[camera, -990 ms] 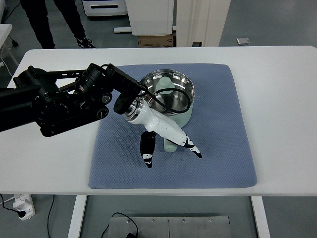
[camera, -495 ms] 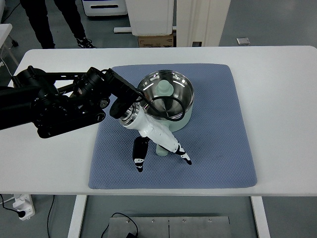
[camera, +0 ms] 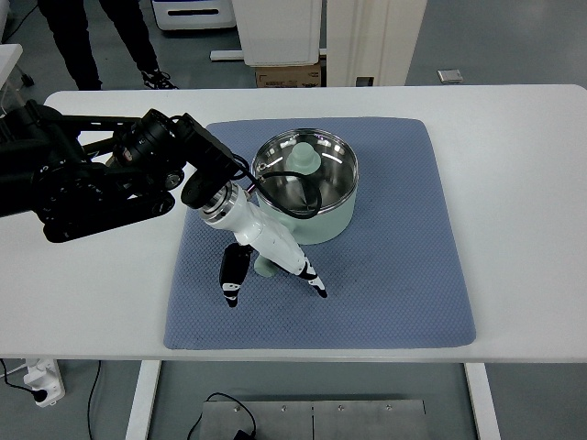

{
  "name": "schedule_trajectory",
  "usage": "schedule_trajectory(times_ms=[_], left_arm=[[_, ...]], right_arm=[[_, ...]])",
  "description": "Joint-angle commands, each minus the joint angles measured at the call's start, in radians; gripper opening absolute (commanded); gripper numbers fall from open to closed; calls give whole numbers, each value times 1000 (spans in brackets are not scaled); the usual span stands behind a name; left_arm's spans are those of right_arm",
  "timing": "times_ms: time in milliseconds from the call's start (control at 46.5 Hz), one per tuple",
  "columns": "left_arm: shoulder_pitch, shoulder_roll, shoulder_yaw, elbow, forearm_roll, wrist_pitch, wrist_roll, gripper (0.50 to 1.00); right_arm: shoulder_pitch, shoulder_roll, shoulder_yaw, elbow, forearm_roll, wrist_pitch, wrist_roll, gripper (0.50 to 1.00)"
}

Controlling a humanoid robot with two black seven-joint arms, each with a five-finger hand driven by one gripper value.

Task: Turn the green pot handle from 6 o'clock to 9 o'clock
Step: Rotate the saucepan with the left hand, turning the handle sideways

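Pot handle [camera: 267,267] swung leftward, left hand [camera: 266,252] over it, fingers [camera: 233,278] spread

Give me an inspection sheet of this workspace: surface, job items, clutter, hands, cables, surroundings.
Surface: white table with a blue mat laid on it.
Job items: green pot upright on the mat; its handle points toward the lower left, mostly hidden by the hand.
Clutter: nothing seen on the table beyond the mat and pot.
Hands: left hand is over the handle, fingers straddling it; whether it grips is unclear. Right hand not in view.
Cables: black cable loops from the wrist across the pot's opening.
Surroundings: a person's legs stand beyond the table; a power strip lies on the floor.
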Motion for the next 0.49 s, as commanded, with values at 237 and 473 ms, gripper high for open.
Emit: schedule_trajectory(times_ms=[237,473], left_arm=[[-57,39,56,-7,1,0,-5,1000],[-66,50,66,-2,7,0,-20,1000]], right_arm=[[0,0,0,0,-1,0,0,1000],[0,0,0,0,1,0,0,1000]])
